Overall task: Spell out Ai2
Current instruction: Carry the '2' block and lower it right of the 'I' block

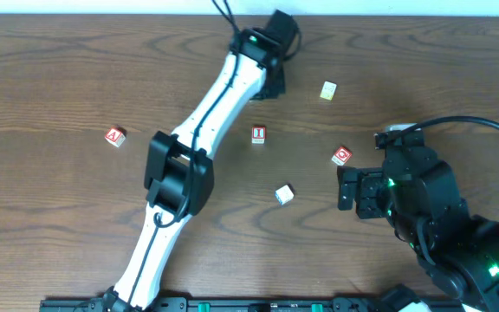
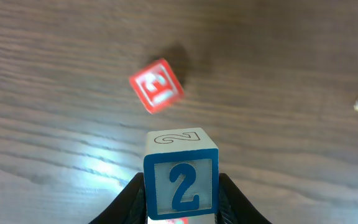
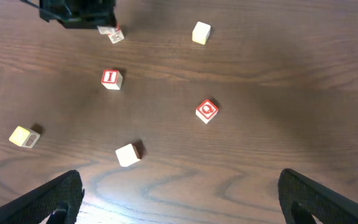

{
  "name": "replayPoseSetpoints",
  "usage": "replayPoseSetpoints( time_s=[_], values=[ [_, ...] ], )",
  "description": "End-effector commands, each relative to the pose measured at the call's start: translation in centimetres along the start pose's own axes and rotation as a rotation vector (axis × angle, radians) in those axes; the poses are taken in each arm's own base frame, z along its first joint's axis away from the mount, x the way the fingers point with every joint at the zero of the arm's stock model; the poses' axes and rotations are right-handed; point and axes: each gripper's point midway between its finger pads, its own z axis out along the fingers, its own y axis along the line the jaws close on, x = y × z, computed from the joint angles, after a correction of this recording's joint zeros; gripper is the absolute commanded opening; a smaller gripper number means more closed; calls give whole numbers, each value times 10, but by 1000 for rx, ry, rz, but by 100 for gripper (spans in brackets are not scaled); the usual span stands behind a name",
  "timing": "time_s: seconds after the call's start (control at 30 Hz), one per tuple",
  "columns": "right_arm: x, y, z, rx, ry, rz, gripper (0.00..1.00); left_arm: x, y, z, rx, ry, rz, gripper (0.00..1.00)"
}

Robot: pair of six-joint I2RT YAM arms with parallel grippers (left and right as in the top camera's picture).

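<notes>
2 block point(image 2: 181, 177), underside hidden, left gripper point(image 2: 181, 182)

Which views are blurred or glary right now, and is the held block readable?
Left wrist: the 2 block in the left tool is sharp and readable, the red block behind is smeared, with glare on the table. Right wrist: sharp, mild sheen near the bottom edge. Overhead: evenly lit, crisp.
</notes>
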Motion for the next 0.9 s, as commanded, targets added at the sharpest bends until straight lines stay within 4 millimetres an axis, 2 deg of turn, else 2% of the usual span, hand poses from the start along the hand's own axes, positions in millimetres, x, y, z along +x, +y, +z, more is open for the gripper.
replayPoseSetpoints(
  time_s=[0.0, 0.17, 0.43, 0.73, 0.87],
  values=[
    [-1, -3, -1, 15, -8, -9, 99, -5, -9, -21, 2, -55, 27, 6],
    [-1, -4, -1, 15, -7, -9, 99, 6, -28, -23, 38, -47, 57, 6],
    [-1, -3, -1, 15, -8, -9, 99, 14, -43, -23, 85, -29, 73, 6],
    [-1, -4, -1, 15, -8, -9, 99, 37, -42, -6, 4, -8, 120, 6],
    [-1, -4, -1, 15, -8, -9, 99, 39, -42, -4, -12, -15, 127, 6]
  ],
)
